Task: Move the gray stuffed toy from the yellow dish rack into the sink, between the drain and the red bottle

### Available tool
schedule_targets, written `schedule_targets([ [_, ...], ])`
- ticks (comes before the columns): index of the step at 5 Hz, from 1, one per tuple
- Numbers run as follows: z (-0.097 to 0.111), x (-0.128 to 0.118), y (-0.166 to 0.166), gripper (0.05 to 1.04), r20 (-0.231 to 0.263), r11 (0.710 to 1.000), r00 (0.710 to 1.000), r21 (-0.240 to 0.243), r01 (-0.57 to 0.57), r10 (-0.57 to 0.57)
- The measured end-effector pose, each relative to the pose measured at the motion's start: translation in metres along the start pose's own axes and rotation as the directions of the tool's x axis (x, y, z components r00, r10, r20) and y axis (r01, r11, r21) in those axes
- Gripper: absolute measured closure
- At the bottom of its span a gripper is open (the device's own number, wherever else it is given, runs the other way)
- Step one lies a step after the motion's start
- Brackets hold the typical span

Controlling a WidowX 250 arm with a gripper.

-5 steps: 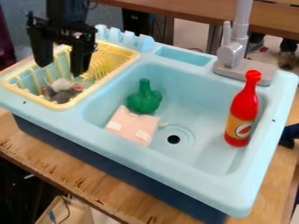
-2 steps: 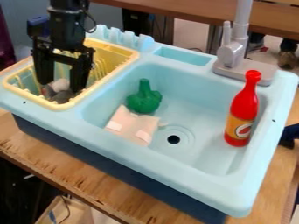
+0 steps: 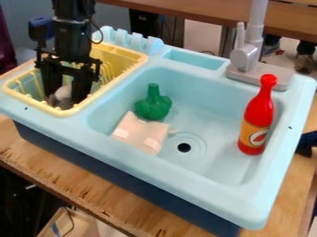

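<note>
The black gripper (image 3: 65, 98) hangs down into the front part of the yellow dish rack (image 3: 66, 112) at the left of the sink. Its two fingers stand apart, one on each side of a grey and whitish soft toy (image 3: 63, 94) lying low in the rack; whether they touch it is unclear. Part of the toy is hidden behind the fingers. In the basin are a green broccoli-like toy (image 3: 153, 105), a pale pink cloth-like piece (image 3: 140, 133) in front of it, and a red bottle (image 3: 257, 115) with an orange label, upright at the right.
The light blue toy sink (image 3: 186, 173) stands on a wooden table (image 3: 99, 196). A grey faucet (image 3: 249, 55) rises from its back edge, with a shallow tray (image 3: 193, 60) to the left. Blue upright prongs (image 3: 131, 40) line the rim behind the rack.
The gripper has come down into the rack from above, and lately the gap between its fingers has narrowed around the grey toy. The things in the basin have stayed put.
</note>
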State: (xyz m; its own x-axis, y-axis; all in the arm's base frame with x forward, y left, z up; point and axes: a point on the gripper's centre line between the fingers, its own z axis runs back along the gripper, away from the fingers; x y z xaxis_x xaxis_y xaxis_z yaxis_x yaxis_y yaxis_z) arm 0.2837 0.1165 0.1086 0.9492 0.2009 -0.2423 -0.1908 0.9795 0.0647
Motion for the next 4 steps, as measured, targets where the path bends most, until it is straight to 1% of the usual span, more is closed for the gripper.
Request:
schedule_targets([
  [1, 0.001, -0.001, -0.001, 0.512, 0.005, 1.000, 1.000, -0.001, -0.006, 0.006],
  [2, 0.010, -0.005, -0.002, 0.571, 0.024, 1.000, 1.000, -0.007, -0.015, 0.015],
  [3, 0.036, -0.016, -0.009, 0.589, 0.085, 0.999, 0.996, 0.036, -0.006, 0.003],
  [4, 0.061, -0.028, -0.023, 0.590, 0.116, 0.997, 0.993, 0.080, -0.012, 0.003],
])
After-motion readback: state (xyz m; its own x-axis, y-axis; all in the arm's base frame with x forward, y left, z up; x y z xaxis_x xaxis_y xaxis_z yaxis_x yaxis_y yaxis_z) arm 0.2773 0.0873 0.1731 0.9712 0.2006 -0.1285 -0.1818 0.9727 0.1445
